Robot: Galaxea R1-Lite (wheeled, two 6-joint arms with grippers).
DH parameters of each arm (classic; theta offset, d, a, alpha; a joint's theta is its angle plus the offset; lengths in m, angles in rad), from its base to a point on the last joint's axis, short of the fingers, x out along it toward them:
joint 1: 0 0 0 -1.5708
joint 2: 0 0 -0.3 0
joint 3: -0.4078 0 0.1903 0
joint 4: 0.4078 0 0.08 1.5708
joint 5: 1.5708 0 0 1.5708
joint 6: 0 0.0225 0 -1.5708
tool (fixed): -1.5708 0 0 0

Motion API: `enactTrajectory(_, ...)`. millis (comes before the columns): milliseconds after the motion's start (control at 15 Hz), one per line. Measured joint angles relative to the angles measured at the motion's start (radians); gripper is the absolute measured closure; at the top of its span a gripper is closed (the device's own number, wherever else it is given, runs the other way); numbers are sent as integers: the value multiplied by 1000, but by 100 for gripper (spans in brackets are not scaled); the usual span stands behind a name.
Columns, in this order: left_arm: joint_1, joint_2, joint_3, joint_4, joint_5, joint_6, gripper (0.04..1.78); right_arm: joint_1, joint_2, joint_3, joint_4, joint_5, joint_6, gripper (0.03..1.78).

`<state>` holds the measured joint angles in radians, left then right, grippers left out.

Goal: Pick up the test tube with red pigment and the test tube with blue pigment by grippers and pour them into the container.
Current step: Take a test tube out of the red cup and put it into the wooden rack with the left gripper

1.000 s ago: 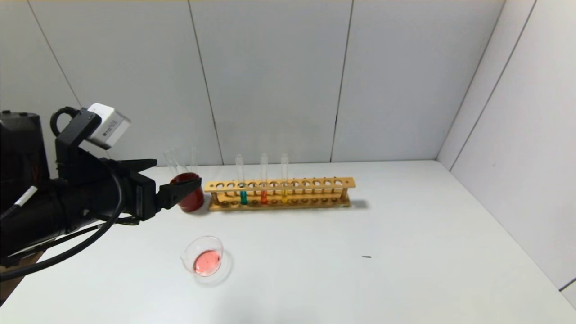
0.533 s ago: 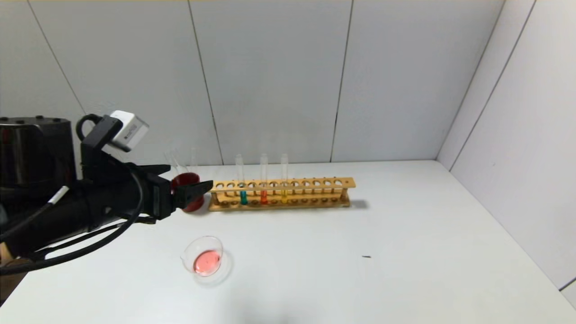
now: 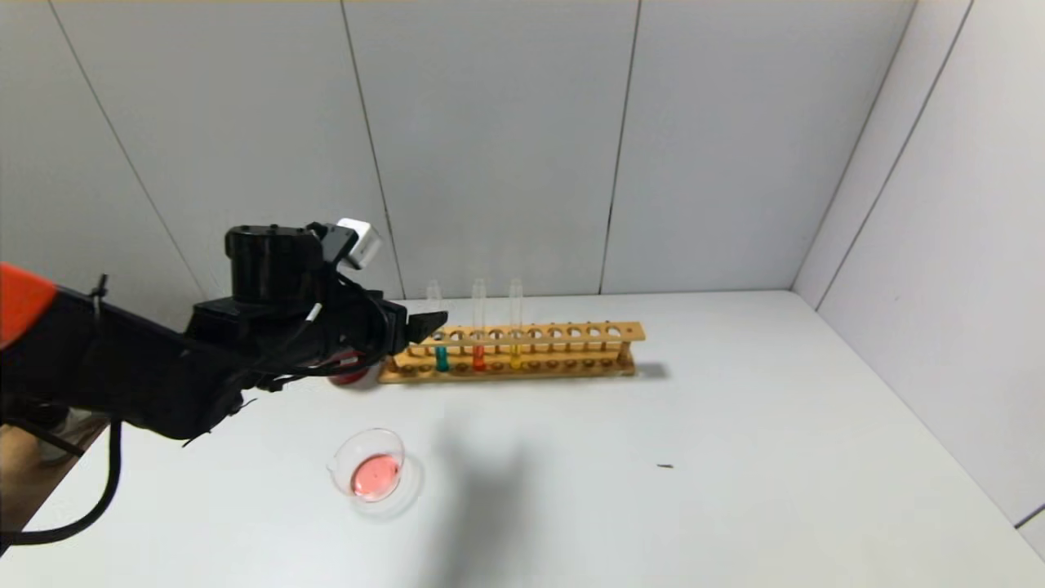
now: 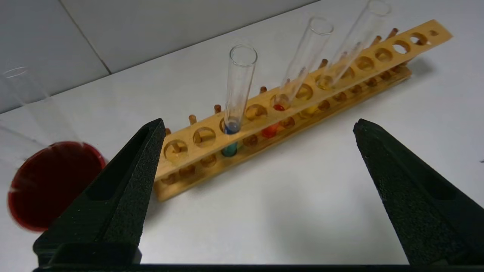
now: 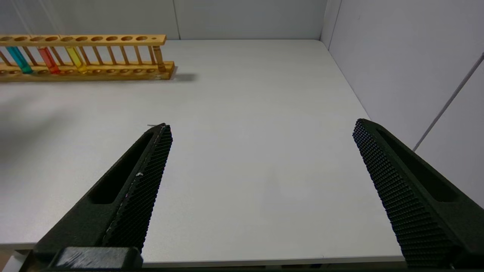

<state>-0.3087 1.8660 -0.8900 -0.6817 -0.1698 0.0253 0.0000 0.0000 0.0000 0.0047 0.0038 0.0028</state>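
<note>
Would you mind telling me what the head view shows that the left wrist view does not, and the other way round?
Only the head view shows the container, holding pink liquid, on the table in front of the rack, and the left arm reaching toward the tubes.

Only the left wrist view shows the left gripper with its jaws spread wide, and looks down into the open tube mouths and the red cup.

Both show the wooden rack, the test tube with blue pigment, the test tube with red pigment and the yellow tube, all standing in the rack.
</note>
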Motion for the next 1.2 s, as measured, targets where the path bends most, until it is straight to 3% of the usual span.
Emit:
enactTrajectory(400,15,199,-188,4,4,1,7,0,0,0,0,0,0,6)
enactTrajectory(600,19,255,-250,6,3,2,19,0,0,0,0,0,0,6)
enactTrajectory(800,16,296,-304,16,4,3,55,0,0,0,0,0,0,6)
enactTrajectory(1067,11,315,-322,20,5,3,129,0,0,0,0,0,0,6)
enactTrajectory(1200,10,315,-323,20,5,4,149,0,0,0,0,0,0,6)
